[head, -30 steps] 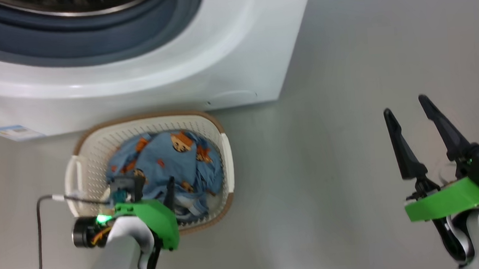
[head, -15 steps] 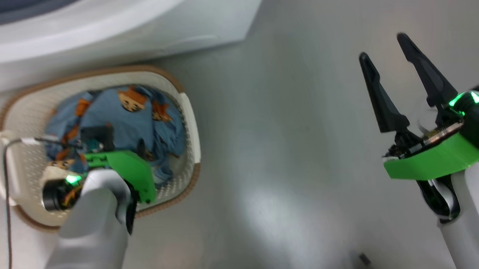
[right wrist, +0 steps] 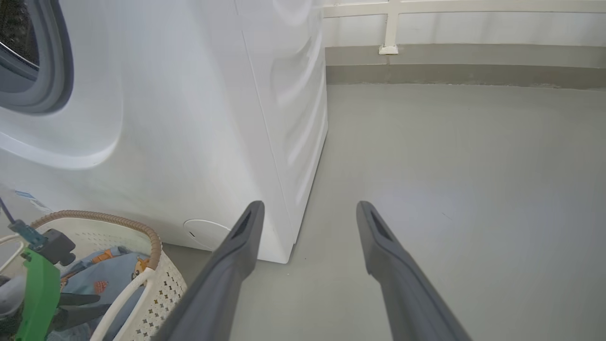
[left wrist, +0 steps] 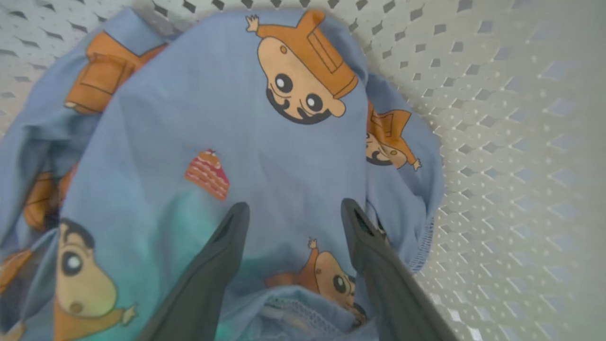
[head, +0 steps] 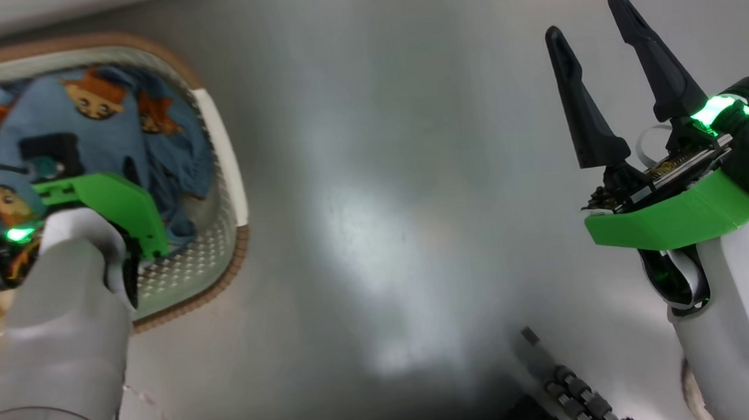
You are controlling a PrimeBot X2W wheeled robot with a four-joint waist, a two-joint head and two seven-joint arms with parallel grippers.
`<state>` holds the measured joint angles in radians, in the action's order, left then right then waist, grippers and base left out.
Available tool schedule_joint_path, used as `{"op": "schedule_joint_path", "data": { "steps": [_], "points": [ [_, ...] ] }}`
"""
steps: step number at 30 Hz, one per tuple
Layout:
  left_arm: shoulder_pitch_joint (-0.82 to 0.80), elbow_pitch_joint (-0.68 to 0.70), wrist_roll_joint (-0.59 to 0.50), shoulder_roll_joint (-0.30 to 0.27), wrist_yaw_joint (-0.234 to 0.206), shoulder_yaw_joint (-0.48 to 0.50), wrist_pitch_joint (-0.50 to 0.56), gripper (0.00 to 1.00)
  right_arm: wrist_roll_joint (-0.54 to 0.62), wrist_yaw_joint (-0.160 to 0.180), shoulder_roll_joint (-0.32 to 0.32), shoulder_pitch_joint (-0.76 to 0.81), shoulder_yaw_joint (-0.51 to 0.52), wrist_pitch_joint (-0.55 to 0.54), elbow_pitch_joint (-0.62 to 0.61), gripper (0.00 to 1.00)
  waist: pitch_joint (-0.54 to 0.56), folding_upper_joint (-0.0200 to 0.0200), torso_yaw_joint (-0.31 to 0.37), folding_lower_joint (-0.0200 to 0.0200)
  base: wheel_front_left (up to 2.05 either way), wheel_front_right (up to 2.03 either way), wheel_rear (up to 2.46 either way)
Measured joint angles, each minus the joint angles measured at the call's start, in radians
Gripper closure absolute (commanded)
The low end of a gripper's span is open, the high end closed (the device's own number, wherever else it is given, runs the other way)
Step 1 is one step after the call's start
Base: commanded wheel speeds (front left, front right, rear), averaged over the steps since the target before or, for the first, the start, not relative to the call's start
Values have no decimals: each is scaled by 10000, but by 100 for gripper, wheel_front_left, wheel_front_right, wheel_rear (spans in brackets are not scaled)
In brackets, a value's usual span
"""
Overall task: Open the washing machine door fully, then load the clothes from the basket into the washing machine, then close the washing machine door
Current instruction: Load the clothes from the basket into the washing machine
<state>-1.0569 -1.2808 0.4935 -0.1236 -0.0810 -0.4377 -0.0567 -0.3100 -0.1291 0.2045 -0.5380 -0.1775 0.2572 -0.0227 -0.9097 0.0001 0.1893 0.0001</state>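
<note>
The left arm bends down into the basket (head: 230, 174), the left gripper (left wrist: 294, 208) pointing at the blue clothes (left wrist: 265, 156) heaped inside, jaws spread wide and gripping nothing. The cloth lies close against the perforated wall. The washing machine (right wrist: 189, 118) stands just behind the basket's rim. Bare floor (head: 378, 170) lies open between the arms. At the right, the right gripper (head: 585, 14) hangs over it, jaws wide and empty.

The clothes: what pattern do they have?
Light blue clothes with orange cartoon figures, best in the left wrist view.
</note>
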Motion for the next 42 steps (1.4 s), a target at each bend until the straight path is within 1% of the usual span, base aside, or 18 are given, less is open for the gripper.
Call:
{"op": "schedule_joint_path", "data": {
  "steps": [4, 6, 8, 9, 10, 11, 13, 20, 23, 26, 35, 40, 42],
  "points": [
    [-213, -52, 15, -188, -284, 38, 213, 0, -2, 0, -54, -12, -4, 0, -15, 0, -432, 0, 252, 0, 0, 0, 0],
    [-291, -75, 33, -265, -313, 61, 299, 0, -10, 0, -65, -23, -10, 0, -48, 0, -600, 0, 368, 0, 0, 0, 0],
    [-362, -81, 33, -343, -514, 61, 357, 0, -12, 0, -65, -45, -12, 0, -69, 0, -733, 0, 478, 0, 0, 0, 0],
    [-388, -84, 33, -376, -579, 61, 416, 9, -12, 0, -65, -81, -12, 0, -73, 0, -788, 0, 528, 0, 0, 0, 0],
    [-403, -84, 33, -384, -648, 61, 456, 24, -12, 0, -65, -122, -8, 0, -84, 0, -838, 0, 567, 0, 0, 0, 0],
    [-403, -84, 33, -384, -648, 61, 456, 51, -12, 0, -65, -122, -8, 0, -84, 0, -838, 0, 567, 0, 0, 0, 0],
    [-407, -86, 33, -384, -744, 42, 504, 100, -12, 0, -63, -151, -8, 0, -102, 0, -925, 0, 622, 0, 0, 0, 0],
    [-407, -90, 100, -382, -851, 19, 531, 100, -12, 0, -59, -151, 15, 0, -102, 0, -955, 0, 604, 0, 0, 0, 0],
    [-401, -96, 105, -330, -938, 10, 360, 100, -12, 0, -58, -151, 61, 0, -105, 0, -913, 0, 516, 0, 0, 0, 0],
    [-381, -107, 174, -263, -953, 27, 31, 100, -12, 0, -54, -136, 176, 0, -119, 0, -830, 0, 404, -1, 0, 0, 0],
    [89, -107, 424, 88, -1011, 127, -1574, 100, -12, 0, 19, 173, 663, 0, -73, 0, -267, 0, 45, 0, 0, 0, 0],
    [637, 203, 487, 226, -1011, 211, -1918, 100, -13, 0, -2, 483, 991, 0, 75, 0, 264, 0, -145, 0, 0, 0, 0],
    [920, 550, 474, 265, -1101, 242, -1927, 100, -17, 0, -36, 649, 1120, 0, 146, 0, 511, 0, -225, 0, 0, 0, 0]
  ]
}}
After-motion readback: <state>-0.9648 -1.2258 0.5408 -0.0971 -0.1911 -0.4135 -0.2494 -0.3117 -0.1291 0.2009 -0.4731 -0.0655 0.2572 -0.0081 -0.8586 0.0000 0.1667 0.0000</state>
